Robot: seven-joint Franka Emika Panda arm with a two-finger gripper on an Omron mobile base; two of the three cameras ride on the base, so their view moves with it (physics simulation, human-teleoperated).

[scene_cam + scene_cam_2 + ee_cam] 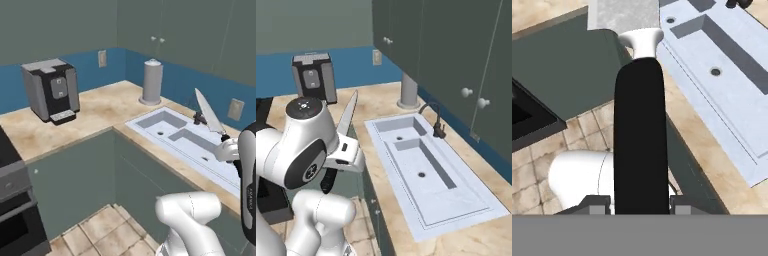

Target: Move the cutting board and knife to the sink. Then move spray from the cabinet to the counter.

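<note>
1. Up off the counter [466, 185], the knife [209, 113] sits clamped in the gripper [641, 204], narrow jaws pinching its black handle, silver blade angled upward.
2. Blade tip points up toward the wall, while the handle hangs out over the counter's front edge, beside the sink [428, 197].
3. Sink's wide flat rim runs close to that front edge; air above the basin is open, faucet [436, 122] at the far side.
4. Count: one knife, one sink, one faucet, one coffee machine [51, 90], one grey cylinder [152, 81].
</note>
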